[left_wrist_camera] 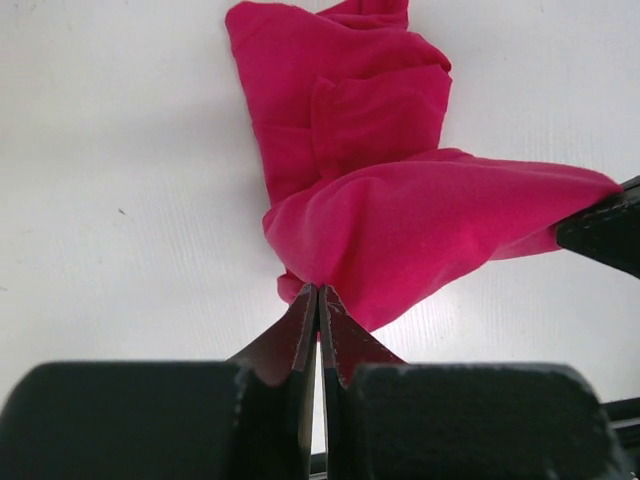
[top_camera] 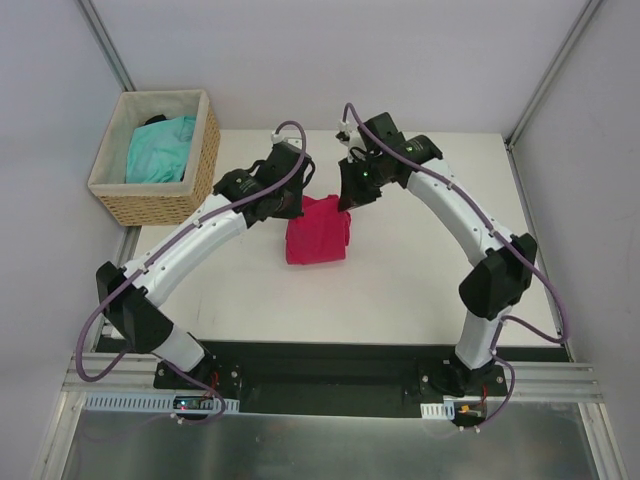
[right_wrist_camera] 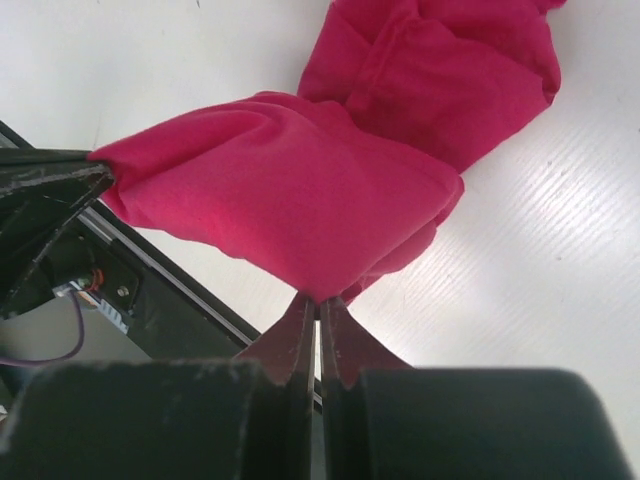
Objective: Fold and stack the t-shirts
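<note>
Both hands pinch the crimson-pink t-shirt (top_camera: pixel 318 238), which lies partly folded near the middle of the counter (top_camera: pixel 420 290). The left hand (left_wrist_camera: pixel 318 292) has its fingers pressed together on a tuck of cloth at 1 end of a raised edge. The right hand (right_wrist_camera: pixel 318 300) is clamped on the other end, so the fabric hangs stretched between the 2. The rest of the shirt lies in a folded strip on the surface below. The turquoise t-shirt (top_camera: pixel 160 150) sits rumpled in the wicker basket (top_camera: pixel 150 208) at the far left of the counter.

The step in hand looks like making a later fold in the pink shirt. Neither shirt is fully folded, so I judge the task to be at an early stage. Next, the 2 hands should travel together with the edge taut, lay it flat, and only then let go.
</note>
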`<state>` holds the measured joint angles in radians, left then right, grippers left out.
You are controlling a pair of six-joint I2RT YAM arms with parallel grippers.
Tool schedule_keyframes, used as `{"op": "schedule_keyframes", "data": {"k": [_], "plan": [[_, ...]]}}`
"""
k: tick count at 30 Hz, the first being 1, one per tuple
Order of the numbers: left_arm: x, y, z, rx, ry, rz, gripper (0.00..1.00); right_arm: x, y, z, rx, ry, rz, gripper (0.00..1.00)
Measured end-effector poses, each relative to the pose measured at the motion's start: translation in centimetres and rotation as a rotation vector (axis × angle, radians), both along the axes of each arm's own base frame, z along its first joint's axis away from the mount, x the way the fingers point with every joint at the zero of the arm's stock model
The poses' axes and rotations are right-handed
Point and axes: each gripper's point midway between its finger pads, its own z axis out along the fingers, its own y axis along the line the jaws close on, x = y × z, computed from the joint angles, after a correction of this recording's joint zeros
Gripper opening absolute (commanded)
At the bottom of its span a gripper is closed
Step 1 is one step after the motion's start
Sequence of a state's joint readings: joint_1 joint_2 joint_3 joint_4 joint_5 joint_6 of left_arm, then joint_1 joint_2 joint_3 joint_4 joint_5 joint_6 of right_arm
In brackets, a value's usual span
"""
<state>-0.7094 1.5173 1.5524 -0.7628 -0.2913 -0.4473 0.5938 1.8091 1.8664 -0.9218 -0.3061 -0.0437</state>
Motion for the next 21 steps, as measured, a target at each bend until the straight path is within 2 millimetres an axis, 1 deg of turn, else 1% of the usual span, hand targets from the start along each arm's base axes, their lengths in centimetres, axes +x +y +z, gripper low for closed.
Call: {"op": "schedule_keyframes", "data": {"k": [2, 6, 9, 11, 15, 21], "plan": [[0.8, 0.3, 0.2, 0.011, 0.001, 0.006, 0.0, 1.2, 0.1, 0.2, 0.019, 0.012, -0.003, 0.01], [2.5, 1.0, 0.6, 0.026, -0.001, 0.028, 0.0, 2.9, 0.1, 0.4, 0.039, 0.043, -0.009, 0.01], [3.6, 2.0, 0.5, 0.03, 0.004, 0.06, 0.0, 4.0, 0.3, 0.1, 0.05, 0.058, -0.013, 0.01], [4.0, 2.7, 0.2, 0.034, 0.016, 0.077, 0.0, 4.1, 0.3, -0.3, 0.049, 0.074, -0.012, 0.01], [4.3, 3.2, -0.2, 0.036, 0.032, 0.091, 0.0, 3.6, 0.2, -0.7, 0.044, 0.11, -0.007, 0.01], [4.3, 3.2, -0.2, 0.036, 0.033, 0.088, 0.0, 3.5, -0.1, 0.1, 0.046, 0.109, -0.012, 0.01]]}}
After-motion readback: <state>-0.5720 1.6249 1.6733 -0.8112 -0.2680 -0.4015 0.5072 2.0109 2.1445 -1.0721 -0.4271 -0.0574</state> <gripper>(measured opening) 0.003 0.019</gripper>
